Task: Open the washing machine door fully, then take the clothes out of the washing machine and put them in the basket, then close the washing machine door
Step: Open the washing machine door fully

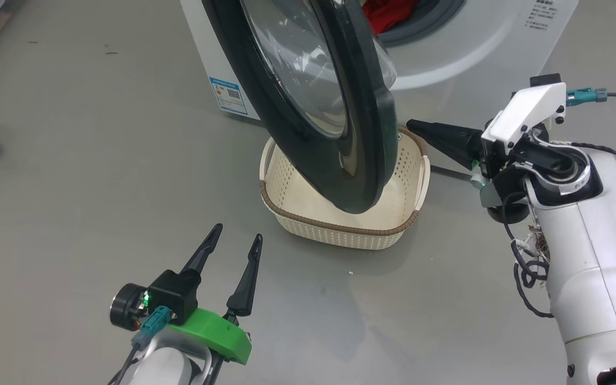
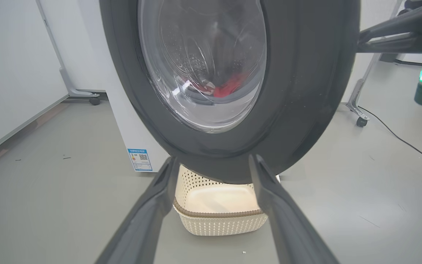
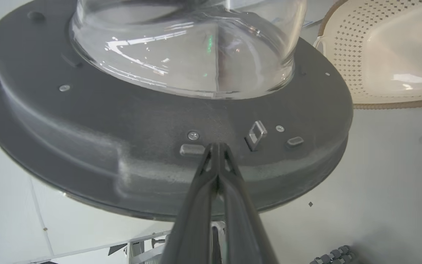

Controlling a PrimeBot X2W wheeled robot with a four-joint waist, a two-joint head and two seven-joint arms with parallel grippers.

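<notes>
Right fingers (image 3: 205, 183), clenched, are just short of the washing machine door (image 3: 123, 146); left fingers (image 1: 201, 256) splayed, apart from it.

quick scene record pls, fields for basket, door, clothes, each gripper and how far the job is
basket: empty, on the floor in front of the washing machine
door: partly open, lower edge over the basket
clothes: red, inside the washing machine
left gripper: open, holding nothing, apart from the door
right gripper: shut, tips just short of the door's inner face beside the latch
progress: door not fully open, no clothes moved yet
</notes>
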